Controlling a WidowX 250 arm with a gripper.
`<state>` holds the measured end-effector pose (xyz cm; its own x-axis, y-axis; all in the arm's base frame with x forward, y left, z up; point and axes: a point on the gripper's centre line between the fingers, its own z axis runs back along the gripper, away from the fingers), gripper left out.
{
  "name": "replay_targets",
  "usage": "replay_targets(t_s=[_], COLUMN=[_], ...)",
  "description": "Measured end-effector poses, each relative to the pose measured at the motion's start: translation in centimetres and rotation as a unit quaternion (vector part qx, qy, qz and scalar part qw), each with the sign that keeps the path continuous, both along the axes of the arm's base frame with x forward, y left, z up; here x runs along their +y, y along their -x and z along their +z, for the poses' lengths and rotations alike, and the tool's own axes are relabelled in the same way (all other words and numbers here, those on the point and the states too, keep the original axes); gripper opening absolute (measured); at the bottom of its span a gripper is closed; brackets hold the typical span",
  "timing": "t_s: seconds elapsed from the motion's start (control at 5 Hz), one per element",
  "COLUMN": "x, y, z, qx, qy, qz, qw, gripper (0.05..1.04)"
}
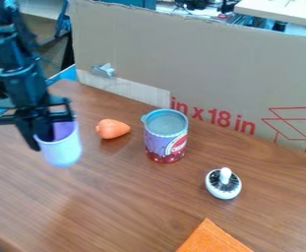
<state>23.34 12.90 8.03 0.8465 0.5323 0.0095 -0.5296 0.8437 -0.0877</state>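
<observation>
The gripper (41, 141) hangs over the left part of the desk (129, 202) and is closed on the wall of a cup (64, 149) — one finger inside the rim, the other outside. The cup is pale lilac, more strongly purple inside, with its mouth up. Whether its base touches the desk is hard to tell.

Just to the right of the cup, apart from it, an orange carrot (113, 128) lies on its side, thick and short. Further right, near the carrot, stands a can (164, 140), upright, purple above and red below, with a grey-blue top and a small tab at its upper left edge. Nearer the camera and right of the can sits a knob (223, 185) — round and white, with a black patterned top and a white stub in the middle. An orange cloth (212, 238) lies at the near edge of the view, below the knob. Behind everything, a cardboard sheet (201, 61) with red print runs along the far side, with a crumpled grey piece of tape (103, 70) on its left part.
</observation>
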Motion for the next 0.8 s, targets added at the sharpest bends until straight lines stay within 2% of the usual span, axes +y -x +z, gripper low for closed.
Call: replay_targets(t_s=[0.2,0.4,0.6,0.8], x=[5.0,9.7,11.5,11.5], y=[0.2,-0.7,-1.4,-1.5], z=[-2.5,-4.1,-4.4,-4.4], qx=[0.023,0.036,0.028,0.028], qy=[0.011,0.014,0.01,0.01], qz=[0.026,0.017,0.01,0.006], qw=[0.9993,0.9991,0.9995,0.9995], gripper=[0.095,0.094,0.094,0.094])
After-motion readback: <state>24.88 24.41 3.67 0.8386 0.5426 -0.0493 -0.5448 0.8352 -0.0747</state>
